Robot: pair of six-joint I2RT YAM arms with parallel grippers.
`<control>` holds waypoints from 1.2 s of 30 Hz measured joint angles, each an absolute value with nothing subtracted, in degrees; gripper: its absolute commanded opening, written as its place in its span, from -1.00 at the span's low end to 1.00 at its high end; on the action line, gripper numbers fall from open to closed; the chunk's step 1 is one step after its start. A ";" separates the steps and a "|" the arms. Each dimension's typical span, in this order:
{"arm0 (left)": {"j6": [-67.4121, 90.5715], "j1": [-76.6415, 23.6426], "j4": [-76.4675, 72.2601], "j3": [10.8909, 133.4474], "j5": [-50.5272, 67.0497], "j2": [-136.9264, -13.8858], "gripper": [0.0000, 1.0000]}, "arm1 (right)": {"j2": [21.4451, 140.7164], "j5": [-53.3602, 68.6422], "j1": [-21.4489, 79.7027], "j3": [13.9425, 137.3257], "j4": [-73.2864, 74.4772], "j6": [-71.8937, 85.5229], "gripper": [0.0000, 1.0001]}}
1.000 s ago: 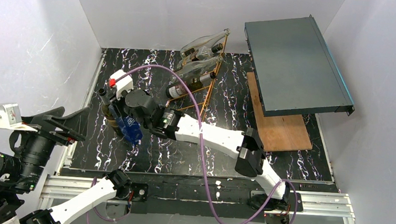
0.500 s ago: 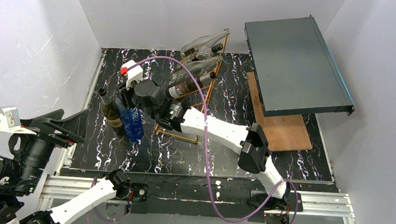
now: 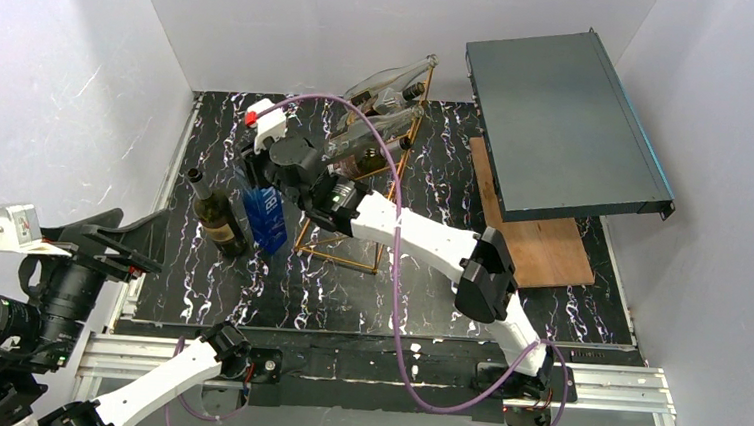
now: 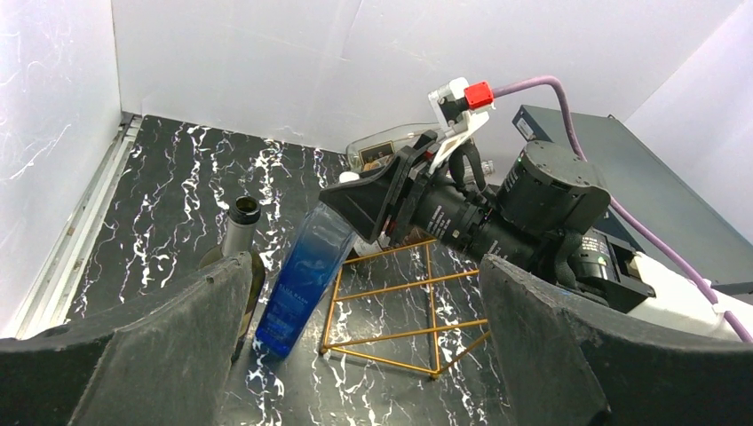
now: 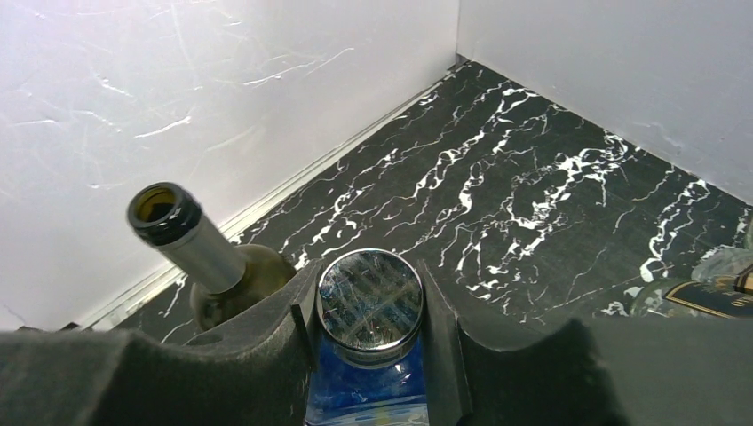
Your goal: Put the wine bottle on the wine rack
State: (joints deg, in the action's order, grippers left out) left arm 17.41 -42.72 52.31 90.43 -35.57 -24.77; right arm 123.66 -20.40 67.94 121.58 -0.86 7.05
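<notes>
Overhead, the right pincer (image 3: 258,178) is clamped on the neck of the blue wine bottle (image 3: 269,220), which stands slightly tilted left of centre, between a dark green bottle (image 3: 215,219) and the near end of the wine rack (image 3: 338,260). Whether its base touches the worktop (image 3: 417,298) I cannot tell. Clear bottles (image 3: 386,79) lie on the rack's far part, and a dark flat box (image 3: 560,116) fills the upper right above a wooden board (image 3: 543,253)

From the left wrist, the left pincer (image 4: 364,266) has its fingers (image 4: 169,355) wide apart with nothing between them; the blue wine bottle (image 4: 302,284) leans at centre, the green one (image 4: 238,253) just left of it and the copper rungs (image 4: 404,286) just right

From the right wrist, both fingers (image 5: 266,355) press the silver cap (image 5: 370,302) at lower centre, with the green bottle's open mouth (image 5: 160,211) to its left
</notes>
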 measured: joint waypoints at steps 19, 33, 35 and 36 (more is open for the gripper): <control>17.63 -42.72 52.29 89.27 -35.59 -24.75 0.99 | 123.68 -19.46 62.70 124.86 0.49 5.58 -0.97; 17.63 -42.72 52.27 88.47 -35.62 -24.77 0.99 | 123.35 -20.80 60.73 126.52 0.21 4.05 -0.97; 17.65 -42.72 52.25 88.36 -35.62 -24.77 0.99 | 123.33 -21.02 60.23 126.28 0.45 4.08 -0.97; 17.65 -42.72 52.27 88.27 -35.62 -24.77 0.99 | 123.17 -21.06 59.90 125.95 0.47 4.14 -0.97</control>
